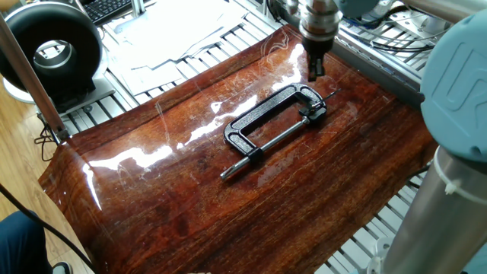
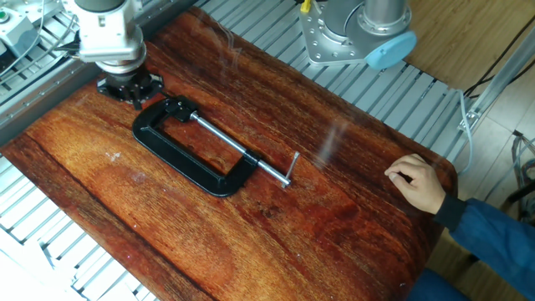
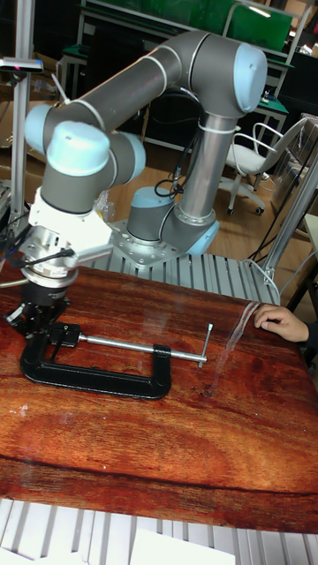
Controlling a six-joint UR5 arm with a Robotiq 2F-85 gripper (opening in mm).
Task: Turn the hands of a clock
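- Starting at the near edge in the other fixed view, the glossy wooden table (image 2: 276, 234) runs up toward the robot. A person's hand (image 2: 415, 182) rests on its right corner, well apart from the work.
- Next comes the black C-clamp (image 2: 175, 163), lying flat on the wood. Its T-handle (image 2: 292, 167) points toward the near side, and the bright screw (image 2: 238, 146) runs back to the jaw.
- In that jaw, at the far end of the clamp, sits a small dark piece that I take to be the clock (image 2: 173, 108). It is too small in every view to make out a face or hands.
- Handling, as a judgement: the clock should be light and its hands thin, stiff and easily bent. They would turn about the centre with little force, and a hard or off-centre push could bend one or jam it.
- The clamp looks heavy and rigid and should anchor the clock, though it lies loose on a slick surface and a sideways shove could make it slide.
- Best contact would be a fingertip laid against the side of a hand, out near its tip, swept around the centre. Pinching it or pressing down on the face seems riskier.
- Farthest back, the gripper (image 2: 127, 87) hangs low over the table just beyond the clamp's jaw end, beside it and holding nothing. The fingers show only as one narrow dark shape, so I cannot tell whether they are parted or together.
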